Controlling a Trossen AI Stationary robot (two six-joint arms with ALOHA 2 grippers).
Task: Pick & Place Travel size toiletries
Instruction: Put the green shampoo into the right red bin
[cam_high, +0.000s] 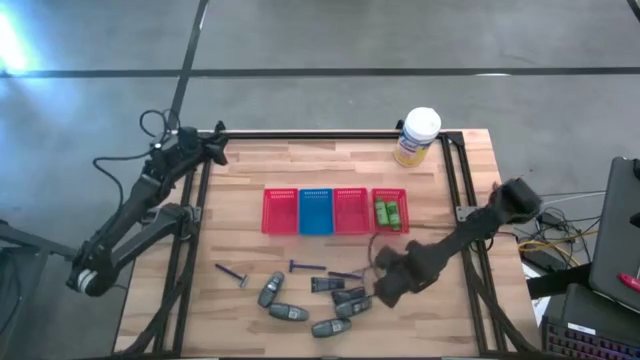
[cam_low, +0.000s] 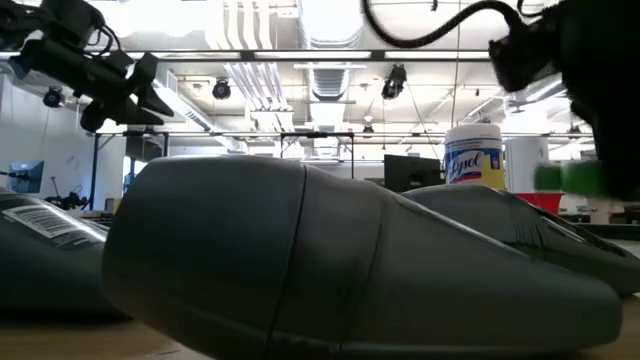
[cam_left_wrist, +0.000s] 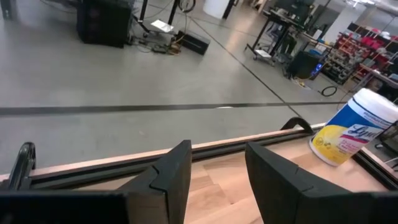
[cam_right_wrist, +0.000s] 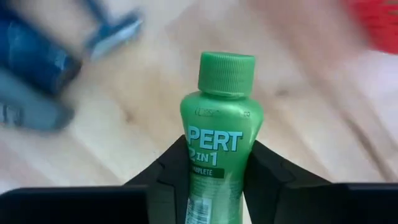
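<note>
My right gripper is shut on a bright green small bottle with a ribbed green cap, labelled PERT 2 IN 1. In the high view this gripper hangs over the table's near right part, beside the loose toiletries. Those are grey oval bottles, small dark bottles and thin razors, all lying flat on the wood. Two more green bottles lie in the rightmost red basket. My left gripper is open with nothing between its fingers, raised at the table's far left corner. My right gripper pinches the green bottle's body between its two fingers, on the two sides of the lower half, away from the cap. The fingers come from above, pointing down. The cap end sticks out past them, and the bottle is clear of the wood.
A row of mesh baskets, red, blue, red and red, stands mid-table. A white-and-yellow canister stands at the far right edge. In the low view a grey bottle fills the foreground.
</note>
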